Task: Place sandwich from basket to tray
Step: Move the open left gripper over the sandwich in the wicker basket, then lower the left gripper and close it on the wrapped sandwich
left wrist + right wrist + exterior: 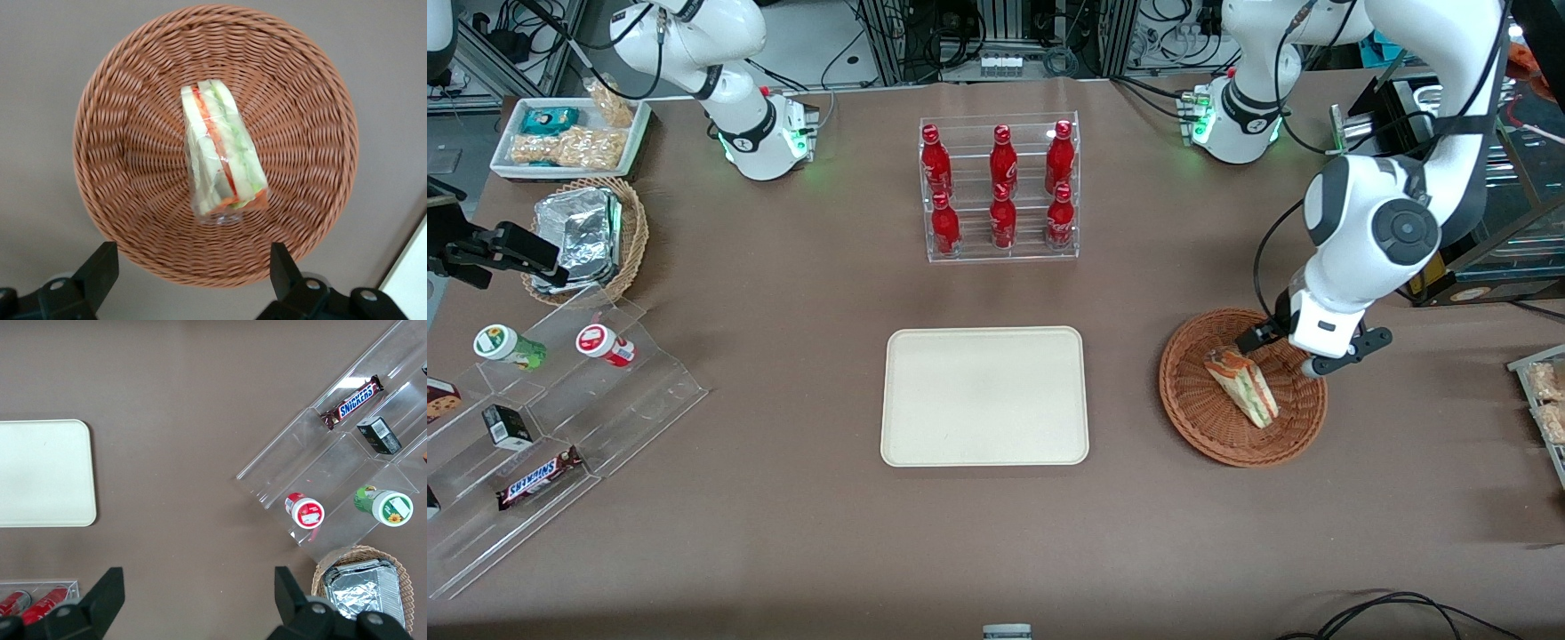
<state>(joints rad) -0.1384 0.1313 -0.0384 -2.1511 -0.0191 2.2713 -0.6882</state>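
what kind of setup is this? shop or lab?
Likely a lab mock-up of a snack shop: cola bottle rack, clear snack steps, cable-filled equipment racks. Open gripper hovers above the sandwich in its basket; the tray is bare.

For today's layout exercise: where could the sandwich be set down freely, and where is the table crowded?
The tray is bare all over. Bare tabletop also lies between it and the bottle rack, and between it and the basket. The basket is not crowded: only the sandwich lies inside, with the open gripper just above.
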